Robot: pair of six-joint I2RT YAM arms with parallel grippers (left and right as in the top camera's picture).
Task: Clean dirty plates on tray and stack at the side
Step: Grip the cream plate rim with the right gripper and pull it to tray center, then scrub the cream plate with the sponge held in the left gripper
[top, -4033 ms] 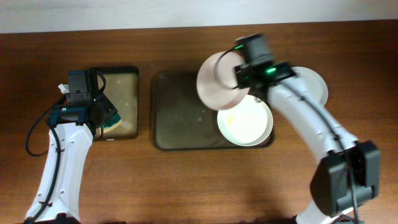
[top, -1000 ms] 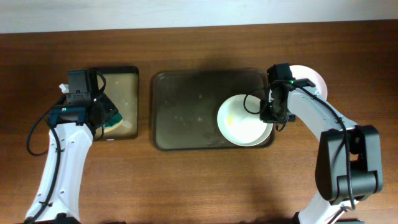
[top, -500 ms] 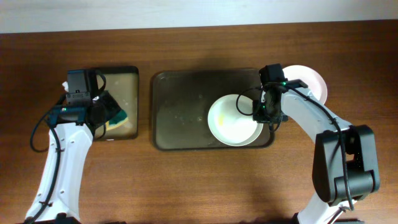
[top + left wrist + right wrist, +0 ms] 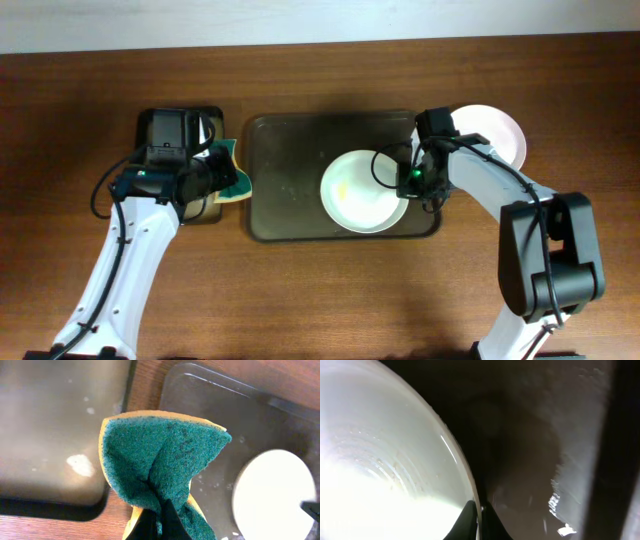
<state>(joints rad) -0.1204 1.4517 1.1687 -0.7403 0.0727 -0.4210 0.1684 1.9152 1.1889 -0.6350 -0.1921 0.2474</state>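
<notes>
Wooden table point(image 4: 300, 300), large tray point(image 4: 285, 180), small tray point(image 4: 50, 420), plate point(image 4: 497, 135)

Overhead looks straight down on the table point(image 4: 320, 300). Wrist cams peer close past their jaws, both catching the plate point(image 4: 272, 492).

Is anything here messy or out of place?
The plate on the tray has a yellowish smear, and the tray looks wet and flecked. The sponge is only pinched into a fold by the left gripper.

side plate point(image 4: 498, 130) half hidden, under right arm point(image 4: 487, 178)
</notes>
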